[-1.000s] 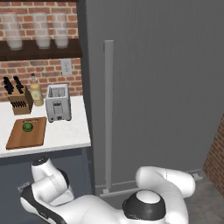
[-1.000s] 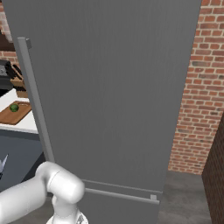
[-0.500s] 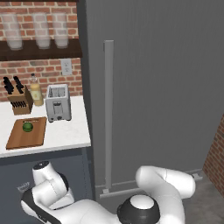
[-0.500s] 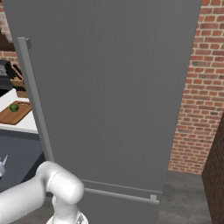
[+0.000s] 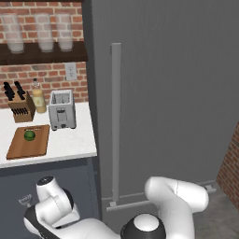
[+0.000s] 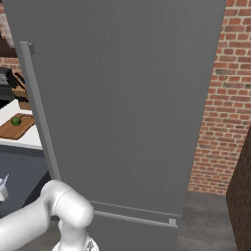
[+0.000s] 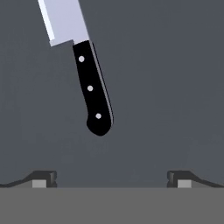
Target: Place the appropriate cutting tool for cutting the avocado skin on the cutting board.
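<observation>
Hovering: tool (image 7: 112,178) jaws apart | knife (image 7: 89,83) ahead, untouched, handle nearest

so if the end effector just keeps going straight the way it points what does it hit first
Probably the knife: its black handle lies ahead, left of centre between the open end effector tips, on a dark grey surface. Depth is unclear, so the tips may reach that surface beside it.

A kitchen: big grey fridge (image 5: 163,93), toaster (image 5: 62,109), knife block (image 5: 18,105) on white counter (image 5: 70,142), brick wall (image 6: 225,98).
</observation>
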{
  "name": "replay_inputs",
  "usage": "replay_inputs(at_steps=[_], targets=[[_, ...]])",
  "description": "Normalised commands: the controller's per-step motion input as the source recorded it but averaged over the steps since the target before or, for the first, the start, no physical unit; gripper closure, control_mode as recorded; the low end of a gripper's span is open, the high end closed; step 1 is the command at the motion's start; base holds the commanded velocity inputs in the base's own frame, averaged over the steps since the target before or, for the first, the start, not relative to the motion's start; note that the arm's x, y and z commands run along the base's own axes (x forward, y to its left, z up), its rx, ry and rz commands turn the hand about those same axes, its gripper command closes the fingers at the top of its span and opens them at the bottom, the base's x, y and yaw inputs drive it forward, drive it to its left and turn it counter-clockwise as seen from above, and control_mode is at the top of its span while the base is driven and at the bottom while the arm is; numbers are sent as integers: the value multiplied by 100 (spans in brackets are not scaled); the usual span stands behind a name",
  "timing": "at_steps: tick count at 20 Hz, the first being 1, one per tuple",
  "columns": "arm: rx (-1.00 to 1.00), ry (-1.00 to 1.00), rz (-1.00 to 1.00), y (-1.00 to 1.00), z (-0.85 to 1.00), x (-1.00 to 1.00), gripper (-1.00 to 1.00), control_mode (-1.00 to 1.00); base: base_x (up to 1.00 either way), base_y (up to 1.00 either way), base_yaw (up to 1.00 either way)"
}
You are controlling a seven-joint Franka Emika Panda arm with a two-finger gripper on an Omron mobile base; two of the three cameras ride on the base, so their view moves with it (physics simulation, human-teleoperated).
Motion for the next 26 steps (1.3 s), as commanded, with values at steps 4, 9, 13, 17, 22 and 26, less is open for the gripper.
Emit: replay_inputs(at_steps=[4, 9, 13, 17, 22, 26], targets=[[0, 0, 0, 2, -12, 12, -100, -100, 0, 0, 0], [0, 2, 0, 12, -3, 26, -100, -100, 0, 0, 0], [0, 2, 0, 12, -8, 19, -100, -100, 0, 0, 0], [0, 2, 0, 10, -19, 11, -100, -100, 0, 0, 0], [0, 0, 0, 3, -25, 3, -100, -100, 0, 0, 0], [0, 0, 0, 0, -24, 1, -100, -100, 0, 0, 0]])
